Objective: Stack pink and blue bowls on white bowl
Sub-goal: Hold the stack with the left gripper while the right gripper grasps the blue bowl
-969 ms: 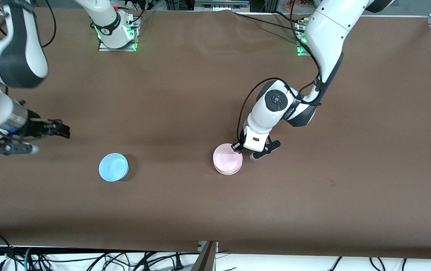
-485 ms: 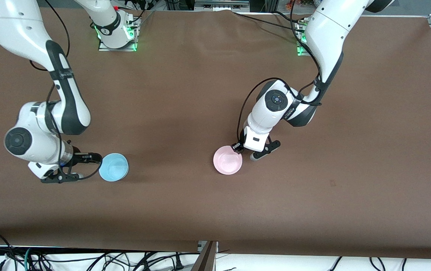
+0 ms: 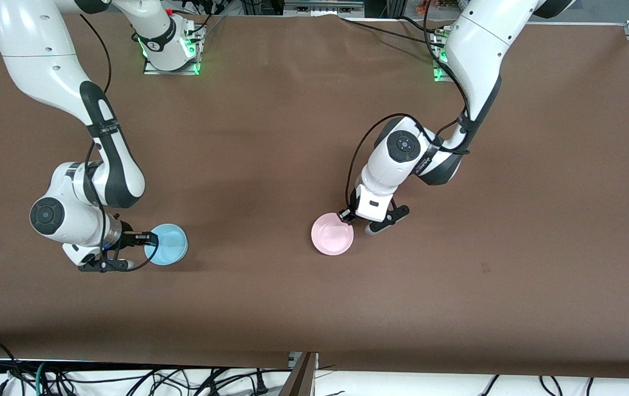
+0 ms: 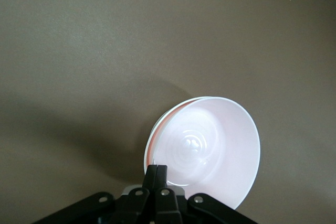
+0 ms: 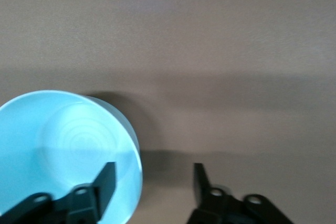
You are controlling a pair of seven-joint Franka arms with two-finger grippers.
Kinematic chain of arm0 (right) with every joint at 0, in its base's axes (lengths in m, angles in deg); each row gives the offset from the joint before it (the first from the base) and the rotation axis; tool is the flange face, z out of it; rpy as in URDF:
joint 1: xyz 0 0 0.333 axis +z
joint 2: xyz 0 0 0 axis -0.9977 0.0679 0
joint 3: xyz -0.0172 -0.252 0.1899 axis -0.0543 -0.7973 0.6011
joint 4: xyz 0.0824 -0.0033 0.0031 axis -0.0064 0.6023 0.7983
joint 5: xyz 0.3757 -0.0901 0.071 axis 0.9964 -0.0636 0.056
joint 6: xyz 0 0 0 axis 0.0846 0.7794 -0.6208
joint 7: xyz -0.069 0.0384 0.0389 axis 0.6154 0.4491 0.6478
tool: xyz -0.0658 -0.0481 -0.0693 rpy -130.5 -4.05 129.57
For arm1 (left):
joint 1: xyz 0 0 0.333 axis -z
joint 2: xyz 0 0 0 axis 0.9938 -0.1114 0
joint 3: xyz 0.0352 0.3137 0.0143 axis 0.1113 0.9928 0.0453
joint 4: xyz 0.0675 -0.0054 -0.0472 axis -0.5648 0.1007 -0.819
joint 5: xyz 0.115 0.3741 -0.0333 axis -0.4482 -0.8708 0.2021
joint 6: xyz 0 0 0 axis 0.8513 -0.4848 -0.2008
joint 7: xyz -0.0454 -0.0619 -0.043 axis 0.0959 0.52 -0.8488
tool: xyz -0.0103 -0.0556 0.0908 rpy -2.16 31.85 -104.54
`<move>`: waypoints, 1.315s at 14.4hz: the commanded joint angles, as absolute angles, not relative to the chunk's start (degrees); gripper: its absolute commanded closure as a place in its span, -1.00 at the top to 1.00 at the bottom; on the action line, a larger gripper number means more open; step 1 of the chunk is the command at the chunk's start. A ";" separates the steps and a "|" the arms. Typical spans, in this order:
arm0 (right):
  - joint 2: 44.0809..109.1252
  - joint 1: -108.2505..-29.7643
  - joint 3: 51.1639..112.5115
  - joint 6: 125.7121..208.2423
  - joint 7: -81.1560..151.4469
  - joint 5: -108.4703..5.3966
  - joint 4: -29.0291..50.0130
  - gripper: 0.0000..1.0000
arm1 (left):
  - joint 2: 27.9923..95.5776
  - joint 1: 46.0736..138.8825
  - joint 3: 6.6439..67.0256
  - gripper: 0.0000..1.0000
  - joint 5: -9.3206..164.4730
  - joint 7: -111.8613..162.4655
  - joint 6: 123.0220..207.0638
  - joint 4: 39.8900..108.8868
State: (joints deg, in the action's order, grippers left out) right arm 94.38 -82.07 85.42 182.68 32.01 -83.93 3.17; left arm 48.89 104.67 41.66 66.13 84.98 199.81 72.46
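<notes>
While my left gripper [image 3: 346, 215] pinches shut on the rim of the pink bowl [image 3: 332, 236], on the edge facing my bases, my right gripper [image 3: 147, 239] sits low at the blue bowl [image 3: 169, 245] with its fingers apart. In the right wrist view one finger [image 5: 105, 182] is inside the blue bowl [image 5: 63, 145] and the other stands outside, with the rim between them and not yet clamped.

The pink bowl is near the middle of the table [image 3: 292, 137], and the blue bowl is well apart from it toward the right arm's end, about as near to the front camera.

I judge the step in hand to be taking hold of the blue bowl. The next move calls for me to close on that rim, lift it level and carry it over to the pink bowl. My left gripper would need to let go and clear out first.

I count one pink bowl and one blue bowl. The white bowl does not show on its own. In the left wrist view a second pale edge lies just outside the pink bowl's [image 4: 210, 145] rim, and I take that to be the white bowl underneath, though I cannot be sure.
</notes>
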 commanded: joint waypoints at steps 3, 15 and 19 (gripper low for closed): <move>94.98 -81.97 85.70 182.93 32.49 -82.67 2.17 -0.27 | 49.44 105.31 42.33 -1.00 63.84 86.97 199.93 72.85; 93.31 -81.89 85.53 168.45 32.40 -80.12 -8.71 -1.00 | 47.76 105.67 43.03 -1.00 62.87 87.41 203.36 72.94; 89.62 -82.06 85.44 161.50 32.40 -79.77 -10.12 -1.00 | 51.71 104.61 43.03 -1.00 63.48 87.49 201.35 72.85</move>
